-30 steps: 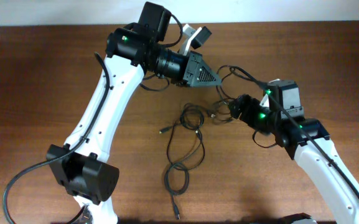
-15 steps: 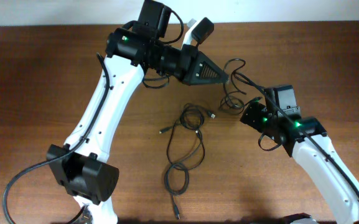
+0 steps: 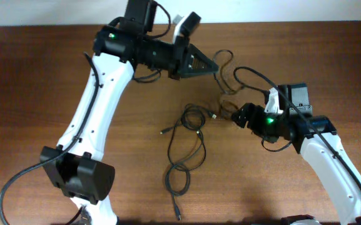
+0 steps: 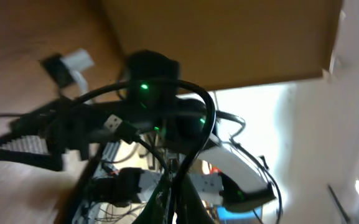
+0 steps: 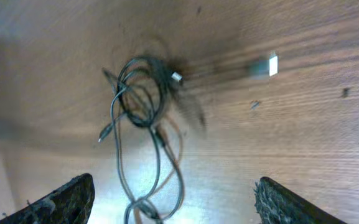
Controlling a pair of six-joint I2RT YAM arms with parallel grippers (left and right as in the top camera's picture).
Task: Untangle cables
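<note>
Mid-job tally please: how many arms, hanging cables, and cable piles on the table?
arms: 2
hanging cable, in the left pincer: 1
cable pile on the table: 1
Total: 4

Overhead looks down; right wrist shares cables (image 3: 193, 120).

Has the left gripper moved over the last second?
Yes. The left gripper has shifted up the overhead view, toward the table's far edge and away from the cables lying on it.
</note>
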